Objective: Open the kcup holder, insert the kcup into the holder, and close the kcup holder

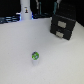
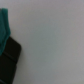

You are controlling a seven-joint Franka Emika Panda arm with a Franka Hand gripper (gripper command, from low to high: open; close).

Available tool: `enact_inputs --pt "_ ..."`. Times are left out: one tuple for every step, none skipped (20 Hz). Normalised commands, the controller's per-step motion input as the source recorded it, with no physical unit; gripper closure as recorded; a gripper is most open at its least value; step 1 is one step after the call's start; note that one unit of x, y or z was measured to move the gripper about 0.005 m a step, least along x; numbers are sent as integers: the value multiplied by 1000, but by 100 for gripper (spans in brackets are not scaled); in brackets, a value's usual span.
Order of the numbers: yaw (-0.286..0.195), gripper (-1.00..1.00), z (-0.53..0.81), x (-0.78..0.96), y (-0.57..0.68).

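The fingers could be made out in the exterior view, but whether they stood wide, narrow or held anything could not be told. In the wrist view a dark, rounded black shape (image 2: 9, 59) sat at one edge of the frame with a teal patch (image 2: 4, 22) just beside it; both were too blurred to name, and the rest of that picture was plain pale table (image 2: 52, 45). In the exterior view the arm's two pale grey fingers with teal pads appeared at the far edge, just above the kcup holder, their tips visible against the dark background. The kcup (image 1: 35, 56) lay alone on the white table (image 1: 20, 45), near the front and a little toward the exterior view's left, its green top ringed by a pale bluish rim. It touched nothing but the table. The kcup holder (image 1: 62, 26), a black boxy unit with pale marks on its front face, stood well apart from the kcup, farther back and toward the exterior view's right, turned at an angle to the table edge. Its front looked flush with the body, with no drawer seen pulled out, though the blur left that uncertain. The arm's own white base stood upright at the back toward the exterior view's left, well apart from both the holder and the kcup.
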Motion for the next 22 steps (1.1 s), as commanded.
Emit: enact_inputs --pt "-188 -100 15 -277 651" --pt "-178 -100 15 -302 631" --pt "-184 -100 14 -296 658" --pt "-180 -100 13 -304 659" --pt "-177 -100 12 -310 659" --pt "-174 -100 9 -322 661" --pt "-171 -100 7 -329 666" --pt "-172 -100 7 -333 668" --pt "-166 -100 2 -332 670" --pt "-163 -100 -4 -327 672" --pt "-162 -100 -15 -307 675" --pt "-162 -100 -24 -284 677" --pt "-164 -100 -36 -265 678" --pt "-165 -100 -55 -249 675" --pt "-167 -100 -75 -242 668" --pt "-168 -100 -103 -238 662" --pt "-168 -100 -122 -235 659" --pt "-168 -100 -143 -233 662" --pt "-163 -100 -162 -216 653" --pt "-163 -100 -176 -220 645" --pt "-165 -100 -191 -218 637" --pt "-164 -100 -206 -205 625"
